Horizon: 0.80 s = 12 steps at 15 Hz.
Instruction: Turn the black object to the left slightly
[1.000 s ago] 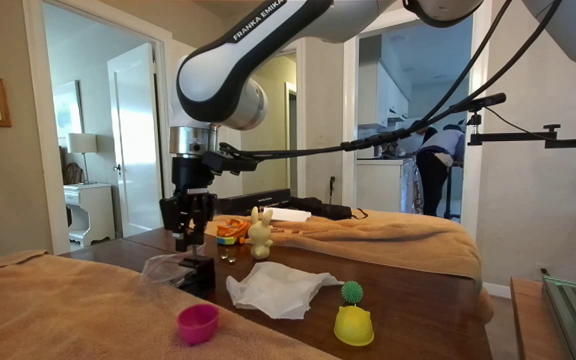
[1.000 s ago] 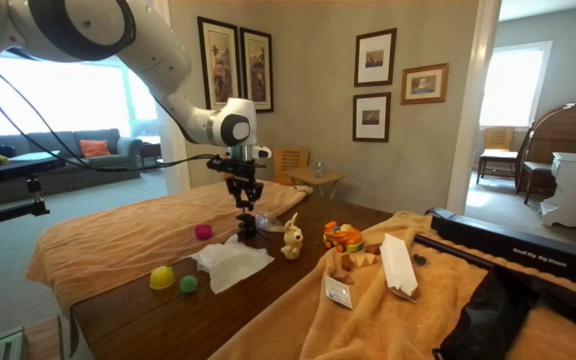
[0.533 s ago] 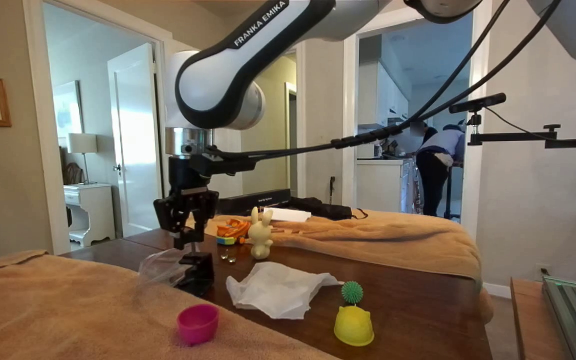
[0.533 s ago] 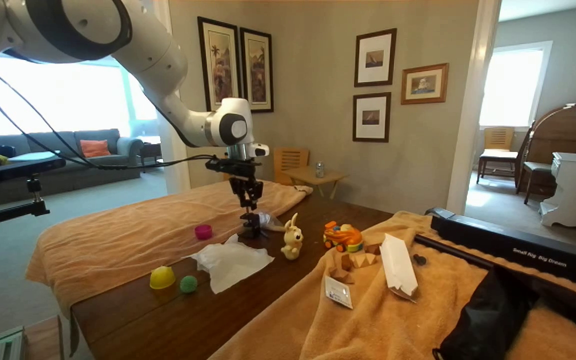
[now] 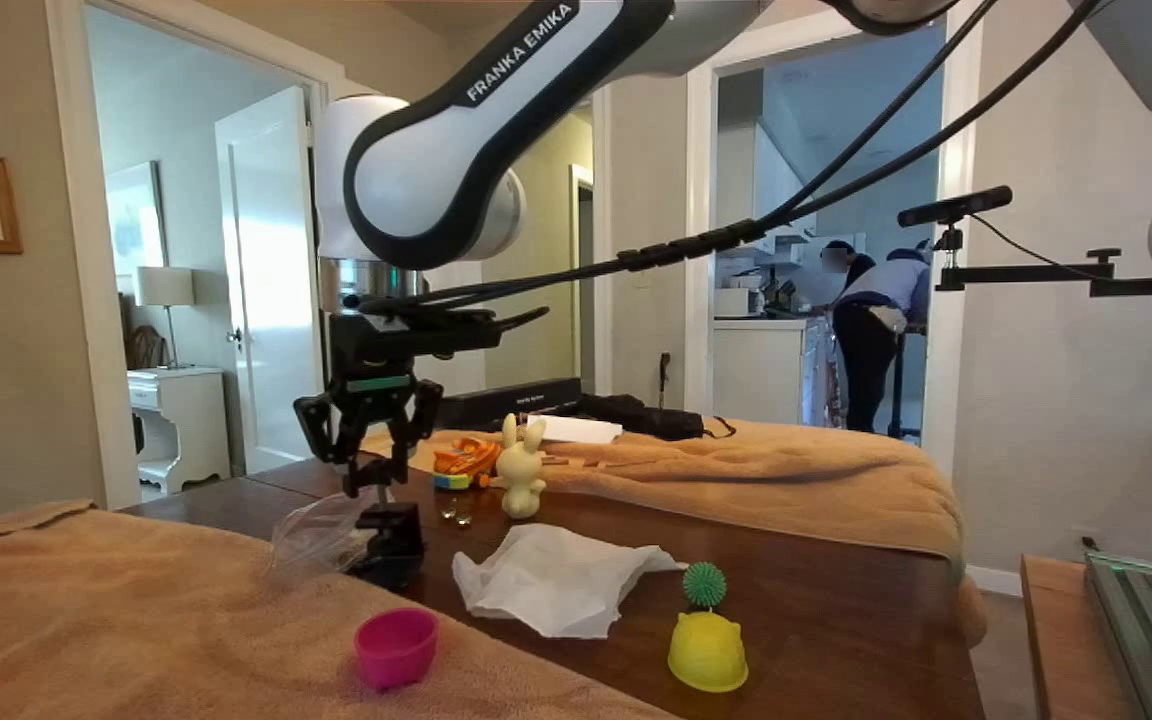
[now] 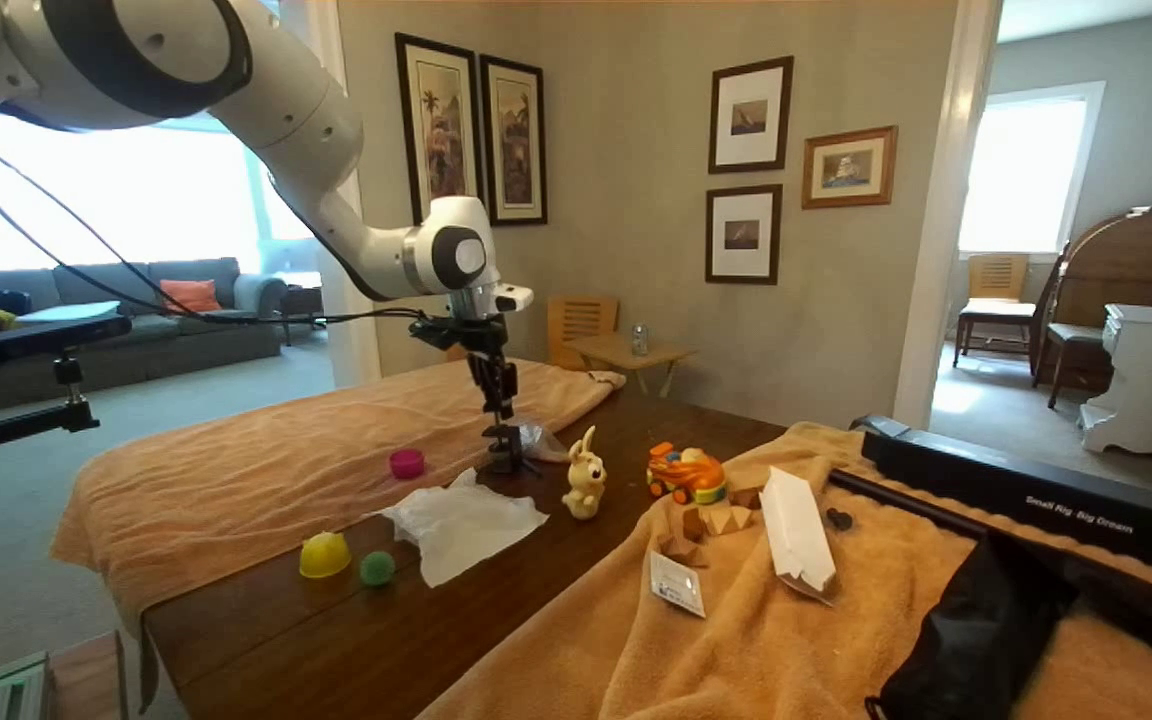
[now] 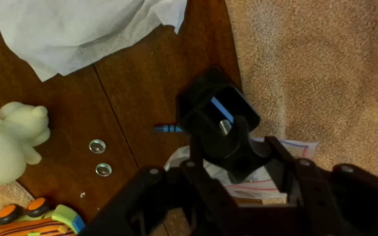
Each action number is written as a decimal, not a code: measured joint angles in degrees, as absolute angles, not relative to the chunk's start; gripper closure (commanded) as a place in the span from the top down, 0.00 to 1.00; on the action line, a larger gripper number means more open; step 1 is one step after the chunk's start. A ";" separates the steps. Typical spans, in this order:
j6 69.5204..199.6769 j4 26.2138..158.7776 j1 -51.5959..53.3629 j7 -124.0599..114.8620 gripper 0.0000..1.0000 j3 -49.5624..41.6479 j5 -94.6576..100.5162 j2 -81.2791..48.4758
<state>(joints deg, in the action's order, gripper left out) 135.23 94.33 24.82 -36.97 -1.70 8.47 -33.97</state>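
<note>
One claw points down from your arm in an exterior view, closed on the top of the squat black object standing on the desk. In an exterior view, you see a pink cup mouth-up on the towel. In the wrist view, you're gripping the object's lobed knob above its metal screw, a clear bag, contents unclear, beside it.

Your gripper points down at the top of the black object in an exterior view. Left of it you see the pink cup on a towel; right, the cream rabbit. White paper lies nearer on the table; near left, the yellow cup beside the green ball.
</note>
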 measured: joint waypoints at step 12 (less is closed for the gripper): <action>134.26 94.71 24.64 -37.62 1.00 -0.14 8.59 -33.10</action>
